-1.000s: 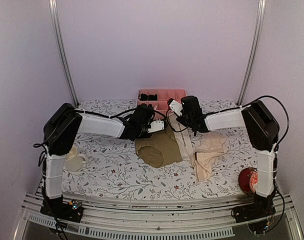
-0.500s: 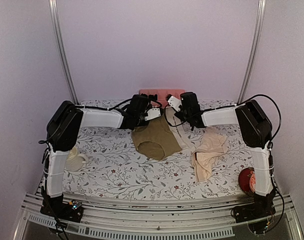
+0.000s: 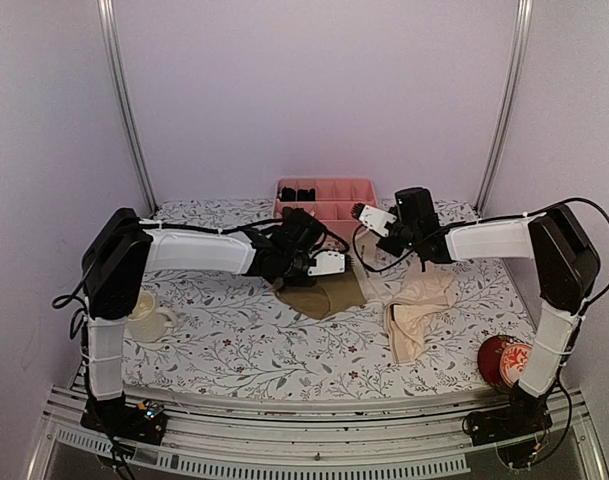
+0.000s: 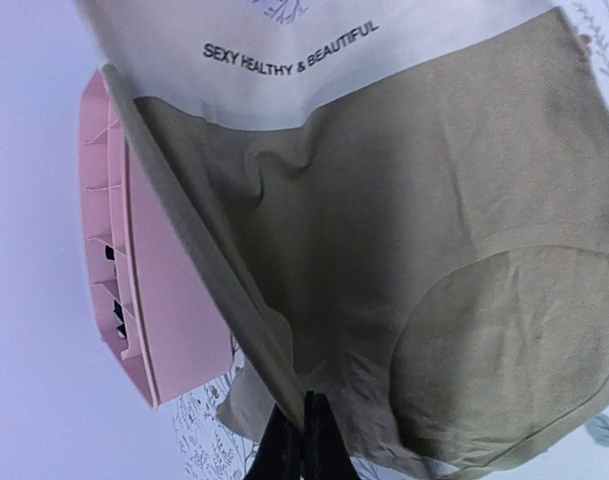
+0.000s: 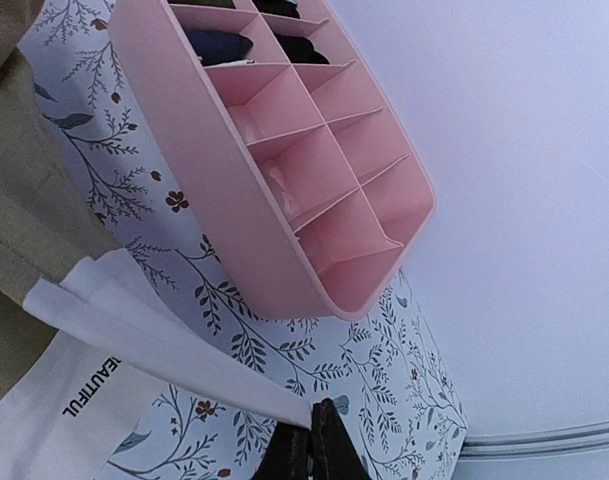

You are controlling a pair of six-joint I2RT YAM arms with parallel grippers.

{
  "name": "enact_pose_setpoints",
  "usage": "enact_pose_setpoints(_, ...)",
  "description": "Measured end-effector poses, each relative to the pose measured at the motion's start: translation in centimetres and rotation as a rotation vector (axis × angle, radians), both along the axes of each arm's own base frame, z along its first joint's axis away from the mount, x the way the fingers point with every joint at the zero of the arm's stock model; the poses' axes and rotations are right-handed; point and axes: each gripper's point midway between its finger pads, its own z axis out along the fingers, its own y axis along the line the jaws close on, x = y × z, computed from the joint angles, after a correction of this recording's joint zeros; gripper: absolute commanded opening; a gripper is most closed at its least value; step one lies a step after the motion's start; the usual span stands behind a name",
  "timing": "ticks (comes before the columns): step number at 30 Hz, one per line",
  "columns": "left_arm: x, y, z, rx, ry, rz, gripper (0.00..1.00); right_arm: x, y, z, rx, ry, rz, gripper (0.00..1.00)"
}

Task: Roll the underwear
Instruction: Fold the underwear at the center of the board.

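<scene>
Item 1: olive-brown underwear (image 4: 384, 230) with cream-white band. Centre of the top view, just below the pink compartment tray (image 5: 214, 150). Held between both grippers.
Left gripper (image 4: 305, 420): jaws pinched tight on the olive edge, bottom centre of its wrist view.
Right gripper (image 5: 317, 425): jaws pinched tight on a corner of the white band.
Item 2: peach-beige underwear (image 3: 421, 305). Right of centre in the top view, crumpled on the floral cloth (image 3: 234, 340), ungripped.
Black bundles (image 5: 224, 45): in tray compartments, upper left of the right wrist view.
</scene>
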Motion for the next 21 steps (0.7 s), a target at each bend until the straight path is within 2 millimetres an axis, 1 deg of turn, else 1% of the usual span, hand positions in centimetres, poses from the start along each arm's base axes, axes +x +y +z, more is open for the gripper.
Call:
enact_pose_setpoints(2, -1.4, -0.9, -0.5, 0.000, 0.029, -0.022, 0.00, -1.0, -0.4, 0.3, -0.015, 0.019, 0.023, 0.02)
enact_pose_setpoints(4, -2.3, -1.2, -0.9, 0.005, 0.052, -0.035, 0.00, -1.9, -0.6, 0.1, -0.036, 0.048, 0.048, 0.02)
enact_pose_setpoints(7, -3.2, -1.3, -1.6, 0.013, 0.083, -0.042, 0.00, -3.2, -0.9, -1.5, -0.074, 0.115, 0.077, 0.02)
enact_pose_setpoints(10, -3.9, -1.1, -2.4, 0.027, 0.112, -0.044, 0.00, -5.2, -1.5, -4.0, -0.111, 0.205, 0.108, 0.02)
enact_pose_setpoints(12, -4.3, -1.0, -2.8, 0.031, 0.130, -0.048, 0.00, -6.6, -1.9, -5.4, -0.126, 0.263, 0.128, 0.02)
enact_pose_setpoints(13, -4.5, -0.9, -2.9, 0.033, 0.138, -0.050, 0.00, -7.1, -2.0, -5.8, -0.132, 0.281, 0.133, 0.02)
enact_pose_setpoints(15, -4.8, -0.9, -3.2, 0.034, 0.153, -0.058, 0.00, -7.8, -2.2, -6.4, -0.140, 0.312, 0.142, 0.02)
enact_pose_setpoints(21, -6.2, -1.3, -4.1, 0.023, 0.218, -0.087, 0.00, -8.8, -2.3, -7.0, -0.145, 0.359, 0.157, 0.02)
